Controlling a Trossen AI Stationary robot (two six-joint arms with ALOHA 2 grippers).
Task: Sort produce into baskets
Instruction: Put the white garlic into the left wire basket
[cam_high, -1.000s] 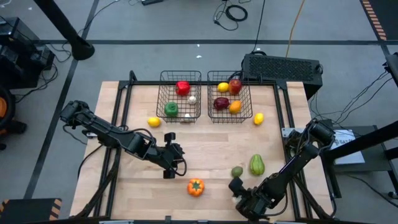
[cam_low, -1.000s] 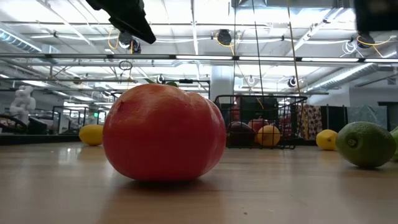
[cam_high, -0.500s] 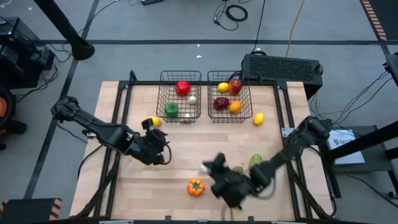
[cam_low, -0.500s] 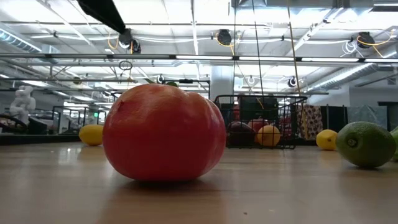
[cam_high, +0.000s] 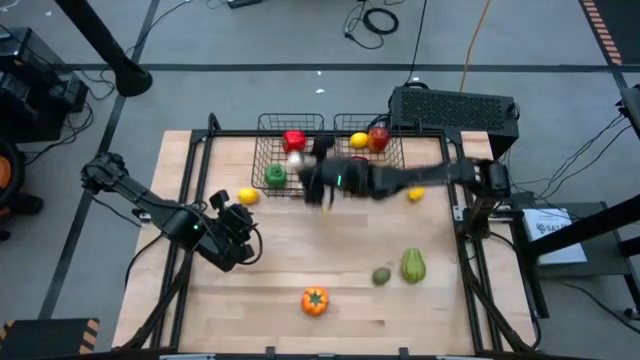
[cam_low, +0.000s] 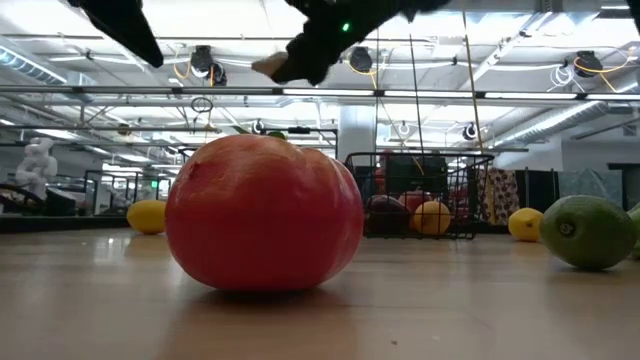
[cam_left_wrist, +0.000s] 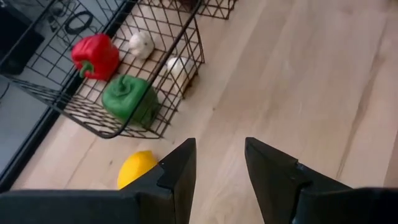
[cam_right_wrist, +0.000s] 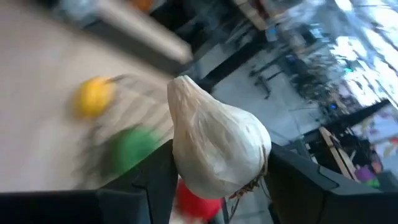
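Clearly, the right gripper (cam_right_wrist: 217, 180) is clamped on a whitish garlic bulb (cam_right_wrist: 214, 149), a dark finger on each side of its fat body; the bulb's long axis runs toward the upper left of the right wrist view, tapered tip leading. From above, that gripper (cam_high: 312, 180) shows blurred over the near edge of the left basket (cam_high: 262, 172), upper centre of the frame. This basket holds a red pepper (cam_high: 293, 141) and a green pepper (cam_high: 275, 176); the right basket (cam_high: 392, 182) sits just beside it. Lower left, the left gripper (cam_high: 243, 222) hangs over the wooden surface (cam_high: 330, 250) with fingers (cam_left_wrist: 177, 177) slightly apart, holding nothing, near a lemon (cam_high: 247, 196). An orange pepper (cam_high: 314, 300) lies at bottom centre.
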